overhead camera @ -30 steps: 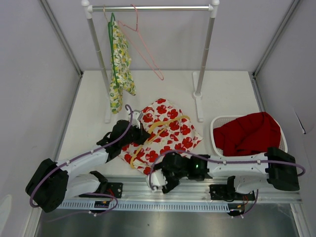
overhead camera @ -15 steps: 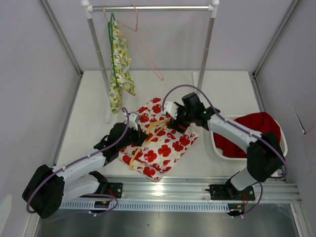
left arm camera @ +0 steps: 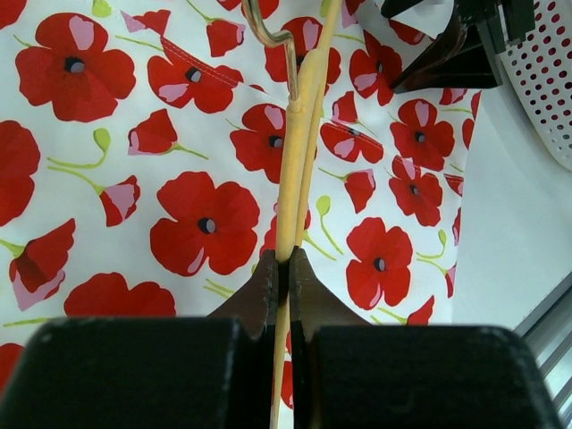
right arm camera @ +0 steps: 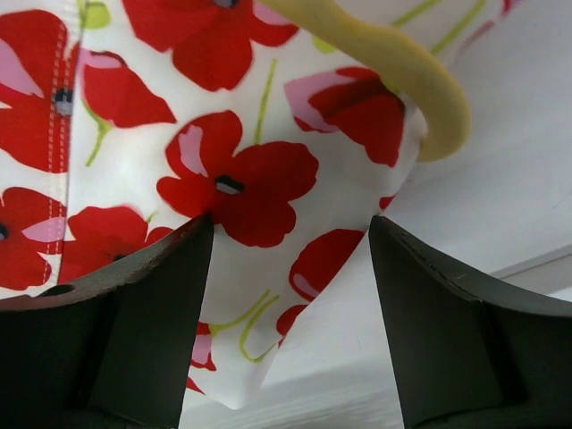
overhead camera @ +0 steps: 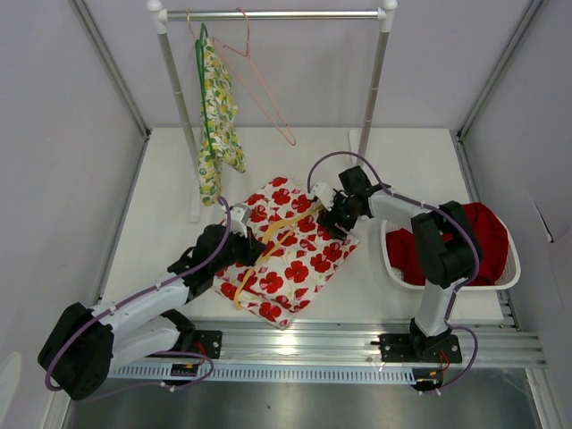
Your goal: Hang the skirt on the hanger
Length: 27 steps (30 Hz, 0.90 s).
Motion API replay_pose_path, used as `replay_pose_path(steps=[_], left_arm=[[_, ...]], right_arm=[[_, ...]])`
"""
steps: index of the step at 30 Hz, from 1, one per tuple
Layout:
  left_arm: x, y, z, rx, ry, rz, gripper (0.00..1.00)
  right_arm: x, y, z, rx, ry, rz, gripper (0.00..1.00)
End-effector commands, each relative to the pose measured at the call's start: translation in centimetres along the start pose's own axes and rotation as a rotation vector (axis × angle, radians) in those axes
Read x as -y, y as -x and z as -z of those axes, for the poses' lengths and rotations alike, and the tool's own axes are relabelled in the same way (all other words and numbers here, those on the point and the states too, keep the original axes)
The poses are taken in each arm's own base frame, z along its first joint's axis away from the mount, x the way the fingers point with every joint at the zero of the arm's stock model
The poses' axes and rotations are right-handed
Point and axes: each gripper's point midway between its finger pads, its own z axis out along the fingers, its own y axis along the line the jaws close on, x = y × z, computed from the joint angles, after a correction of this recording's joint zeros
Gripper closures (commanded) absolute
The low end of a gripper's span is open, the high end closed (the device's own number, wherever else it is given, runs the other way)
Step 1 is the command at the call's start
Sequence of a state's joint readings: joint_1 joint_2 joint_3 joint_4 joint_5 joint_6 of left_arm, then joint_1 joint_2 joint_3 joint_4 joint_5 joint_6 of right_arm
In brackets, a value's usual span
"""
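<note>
A white skirt with red poppies (overhead camera: 295,259) lies flat on the table, with a yellow hanger (overhead camera: 273,241) on top of it. My left gripper (overhead camera: 243,243) is shut on the hanger's yellow bar (left arm camera: 288,223) at the skirt's left side; the hanger's metal hook (left arm camera: 268,31) shows ahead of the jaws. My right gripper (overhead camera: 332,222) is open at the skirt's far right corner (right arm camera: 268,357), with the jaws on either side of that corner. The hanger's curved yellow end (right arm camera: 402,71) lies just beyond it.
A clothes rack (overhead camera: 273,15) stands at the back with a yellow-green floral garment (overhead camera: 217,116) on a green hanger and an empty pink hanger (overhead camera: 264,85). A white basket (overhead camera: 514,268) holding red cloth (overhead camera: 487,228) sits at the right.
My right arm has swung from the near edge over to the skirt's far right corner and now sits low there. The left gripper has kept its hold on the hanger.
</note>
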<state>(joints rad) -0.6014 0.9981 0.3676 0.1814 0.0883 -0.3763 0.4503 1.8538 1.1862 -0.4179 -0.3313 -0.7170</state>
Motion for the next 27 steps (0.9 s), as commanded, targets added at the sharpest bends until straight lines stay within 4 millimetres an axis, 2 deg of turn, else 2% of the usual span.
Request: replay_pose_path(steps=[1, 4, 5, 12, 13, 15, 16, 17, 27], left_arm=[[-1.2, -0.3, 0.2, 0.003, 0.049, 0.014, 1.0], [-1.4, -0.1, 0.1, 0.008, 0.066, 0.02, 1.0], [-1.6, -0.4, 0.1, 0.004, 0.076, 0.022, 1.0], [-2.5, 0.3, 0.3, 0.044, 0.134, 0.047, 1.0], [-2.6, 0.4, 0.4, 0.049, 0.14, 0.048, 1.0], [-2.7, 0.5, 0.4, 0.056, 0.142, 0.049, 1.0], [-2.8, 0.7, 0.5, 0.062, 0.152, 0.051, 1.0], [-2.9, 0.9, 0.6, 0.069, 0.157, 0.054, 1.0], [-3.1, 1.2, 0.7, 0.092, 0.172, 0.052, 1.0]], right_arm=[[1.6, 0.8, 0.6, 0.035, -0.022, -0.017, 0.25], [1.4, 0.1, 0.8, 0.027, -0.011, -0.033, 0.31], [1.4, -0.2, 1.0, 0.024, -0.011, -0.041, 0.37], [1.6, -1.4, 1.9, 0.008, -0.012, -0.052, 0.51], [1.5, -1.6, 1.8, 0.0, -0.008, -0.053, 0.57], [1.3, -1.8, 1.8, -0.007, -0.003, -0.059, 0.63], [1.3, -1.8, 1.8, -0.009, -0.005, -0.062, 0.72], [1.5, -1.9, 1.8, -0.011, -0.014, -0.063, 0.74], [2.0, -3.1, 2.4, -0.035, -0.031, -0.063, 0.75]])
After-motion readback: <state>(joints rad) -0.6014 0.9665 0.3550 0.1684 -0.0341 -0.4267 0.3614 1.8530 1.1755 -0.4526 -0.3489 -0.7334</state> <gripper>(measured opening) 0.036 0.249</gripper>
